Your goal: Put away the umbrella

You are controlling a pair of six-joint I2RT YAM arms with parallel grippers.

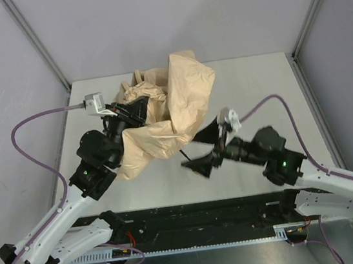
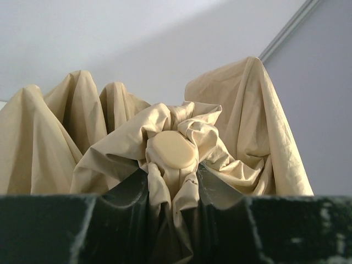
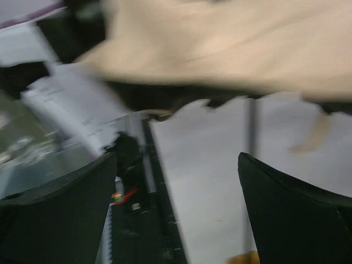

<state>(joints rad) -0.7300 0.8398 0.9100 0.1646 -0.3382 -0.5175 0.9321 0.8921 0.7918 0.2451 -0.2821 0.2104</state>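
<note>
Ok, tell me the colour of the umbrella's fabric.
Plain beige-tan; the umbrella shows best in the left wrist view.

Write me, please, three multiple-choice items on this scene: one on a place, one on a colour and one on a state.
1. Where is the umbrella?
A. in the left claw
B. on the floor
C. hung from the frame

2. What colour is its fabric?
A. red
B. beige
C. blue

3. How is the right claw?
A. open, holding nothing
B. shut on the umbrella
C. shut, empty

Key:
1 A, since the top view shows it held up in the left claw.
2 B, since the cloth is beige in every view.
3 A, since its fingers stand wide apart and grip nothing.
</note>
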